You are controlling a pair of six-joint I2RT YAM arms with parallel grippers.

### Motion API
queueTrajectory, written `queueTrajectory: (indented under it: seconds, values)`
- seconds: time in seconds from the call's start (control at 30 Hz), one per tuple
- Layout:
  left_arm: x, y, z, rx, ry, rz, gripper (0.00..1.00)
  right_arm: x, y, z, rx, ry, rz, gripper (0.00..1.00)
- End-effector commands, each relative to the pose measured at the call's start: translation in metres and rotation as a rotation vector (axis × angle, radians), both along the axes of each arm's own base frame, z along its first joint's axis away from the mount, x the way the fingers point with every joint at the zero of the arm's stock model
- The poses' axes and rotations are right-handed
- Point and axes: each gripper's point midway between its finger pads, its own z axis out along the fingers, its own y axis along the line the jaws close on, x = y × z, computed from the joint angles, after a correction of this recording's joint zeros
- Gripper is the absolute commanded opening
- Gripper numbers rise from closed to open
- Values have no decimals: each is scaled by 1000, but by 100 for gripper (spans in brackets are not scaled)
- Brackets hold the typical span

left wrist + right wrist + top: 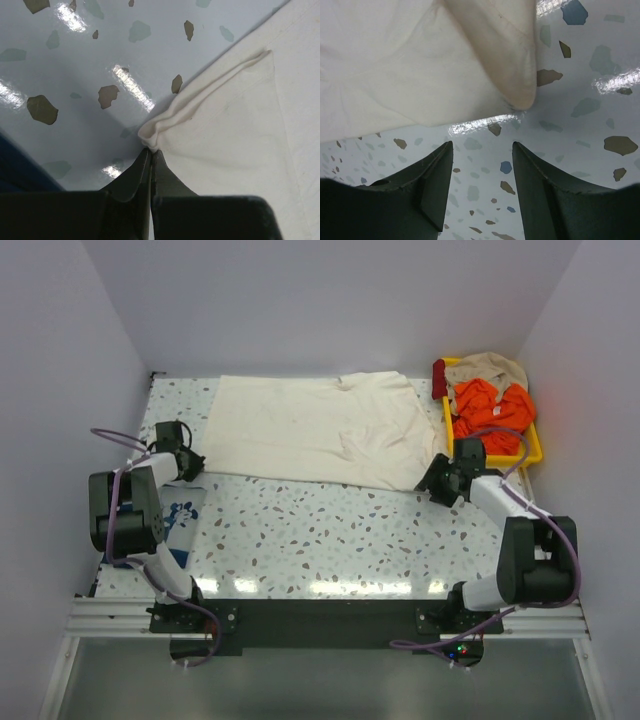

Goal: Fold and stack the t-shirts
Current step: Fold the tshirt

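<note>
Where the large plain cream t-shirt is lying: we are seeing it spreading flat across the far half of the glossy speckled white tabletop, with its near edge running between the two claws.
Left claw and shirt: we are finding the black two-finger left claw sitting right at the shirt's near left corner, on the table's left side.
Left claw grip: in the left wrist view its fingers are pressing together, clamping on a bunched fold of the cream t-shirt at their very tips.
Right claw and shirt: we are seeing the black two-finger right claw hanging just beside the shirt's near right corner.
Right claw grip: in the right wrist view its fingers are standing apart over bare tabletop, holding nothing and touching nothing, with the rounded cream corner lying just ahead of them.
Navy t-shirt: we are spotting the navy t-shirt with its white printed graphic lying at the near left, partly under the left arm and apart from the cream one.
Tray: the yellow plastic tray is sitting at the far right corner, holding crumpled orange cloth and beige cloth, with a dark red piece hanging at its left rim.
</note>
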Motion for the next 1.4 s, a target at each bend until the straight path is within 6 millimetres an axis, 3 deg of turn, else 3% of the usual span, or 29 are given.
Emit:
queueTrajectory:
  seconds: [0.0,0.23,0.27,0.37,0.5,0.6,0.83,0.93,1.0,1.17,1.33,1.37]
  values:
    - [10,3,7,18,-17,-8,0,4,-3,1,-17,-28,-3,54]
    - [10,3,5,15,-7,-13,0,11,-13,-16,-50,-21,-48,54]
    - [10,2,5,15,-7,-15,0,12,-24,-18,-62,-18,-79,54]
    - [11,3,10,23,-13,-16,0,16,-31,-23,-68,-14,-107,52]
    - [11,5,13,34,-14,-18,0,27,-32,-23,-66,-20,-117,50]
    - [12,6,19,39,-27,-17,0,32,-33,-25,-65,-15,-119,41]
    - [14,7,38,57,-53,-29,0,44,-30,-11,-56,-15,-97,0]
    - [14,9,53,78,-62,-33,0,43,-29,9,-51,-28,-82,0]
    - [10,10,75,93,-81,-42,0,36,-29,25,-52,5,-64,0]
    - [-1,8,95,101,-101,-48,0,22,-37,38,-76,28,-91,0]
    - [-25,7,106,129,-113,-56,0,-8,-50,56,-98,44,-144,0]
    - [-34,6,101,133,-93,-62,0,-17,-52,54,-102,66,-158,0]
